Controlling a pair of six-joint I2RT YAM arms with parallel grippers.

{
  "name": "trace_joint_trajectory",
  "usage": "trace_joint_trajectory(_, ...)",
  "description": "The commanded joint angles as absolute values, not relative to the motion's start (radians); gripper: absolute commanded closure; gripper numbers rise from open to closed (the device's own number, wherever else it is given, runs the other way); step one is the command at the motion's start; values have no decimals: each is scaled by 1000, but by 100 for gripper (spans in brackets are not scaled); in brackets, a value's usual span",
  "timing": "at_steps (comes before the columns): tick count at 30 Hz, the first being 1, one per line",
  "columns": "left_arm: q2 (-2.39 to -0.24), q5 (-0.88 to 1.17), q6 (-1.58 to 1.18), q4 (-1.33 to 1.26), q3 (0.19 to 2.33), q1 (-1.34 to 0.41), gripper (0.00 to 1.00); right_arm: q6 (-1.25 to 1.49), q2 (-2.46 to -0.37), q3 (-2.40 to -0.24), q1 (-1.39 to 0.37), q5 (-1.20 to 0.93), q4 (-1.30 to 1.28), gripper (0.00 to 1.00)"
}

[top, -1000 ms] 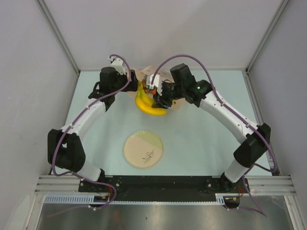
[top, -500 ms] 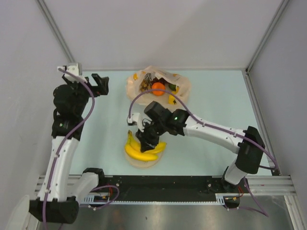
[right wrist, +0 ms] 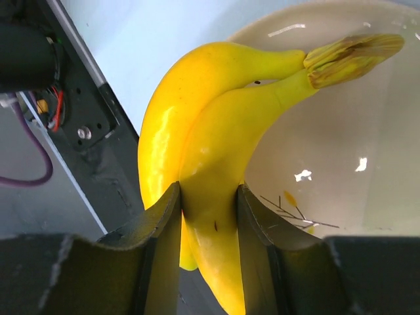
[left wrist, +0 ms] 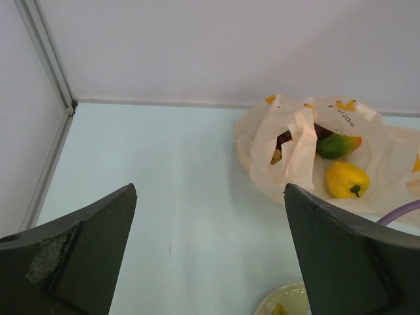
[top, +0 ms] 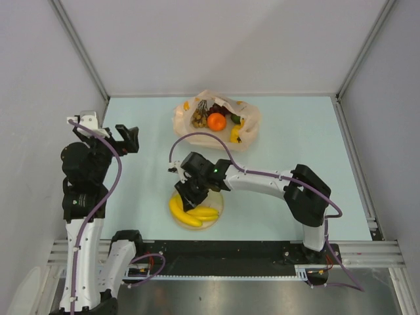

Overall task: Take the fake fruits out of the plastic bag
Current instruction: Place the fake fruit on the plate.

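The yellow banana bunch [right wrist: 216,131] is clamped between the jaws of my right gripper [right wrist: 209,197], low over the cream plate [right wrist: 328,138]. In the top view the bananas [top: 191,213] lie across that plate [top: 211,223] under the right gripper [top: 187,197]. The plastic bag [top: 246,125] sits at the table's far middle, holding the orange ball [top: 216,121], dark grapes [top: 217,109], mango [left wrist: 338,144] and yellow pepper [left wrist: 346,179]. My left gripper [top: 126,140] is raised at the left, open and empty, well clear of the bag [left wrist: 289,154].
White walls close in the table on three sides, with a metal frame rail [left wrist: 46,65] along the left. The black base rail [top: 216,252] runs along the near edge just below the plate. A purple cable [top: 197,138] loops above the right arm.
My right gripper carried the banana bunch from the bag down to the plate near the front edge. The left arm pulled back from the bag to the left and stayed open.
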State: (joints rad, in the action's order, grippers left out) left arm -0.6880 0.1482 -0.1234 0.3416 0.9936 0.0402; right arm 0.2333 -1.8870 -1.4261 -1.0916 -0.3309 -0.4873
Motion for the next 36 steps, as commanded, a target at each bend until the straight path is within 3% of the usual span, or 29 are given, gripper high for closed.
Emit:
trace_joint_trajectory(1,-692,190,-135,353,1011,77,0,290,-1904,-1500,-1140,-285,-430,84)
trace_joint_trajectory(11,-687,227,-160,357,1005,68,0,324,-1983,-1548,-1184,-95,-463,81)
trace_joint_trajectory(15,-689,245,-170,348,993,67,0,307,-1988,-1555,-1192,-121,-460,49)
trace_joint_trajectory(18,-690,250,-175,345,988,66,0,296,-1979,-1552,-1192,-124,-463,34)
trace_joint_trajectory(26,-736,301,-184,304,1002,67,0,213,-1843,-1587,-1128,-247,-514,17)
trace_joint_trajectory(34,-821,293,-170,284,1012,66,0,126,-1703,-1707,-959,-451,-725,17)
trace_joint_trajectory(36,-847,346,-176,252,1005,66,0,51,-1671,-1723,-893,-462,-753,23)
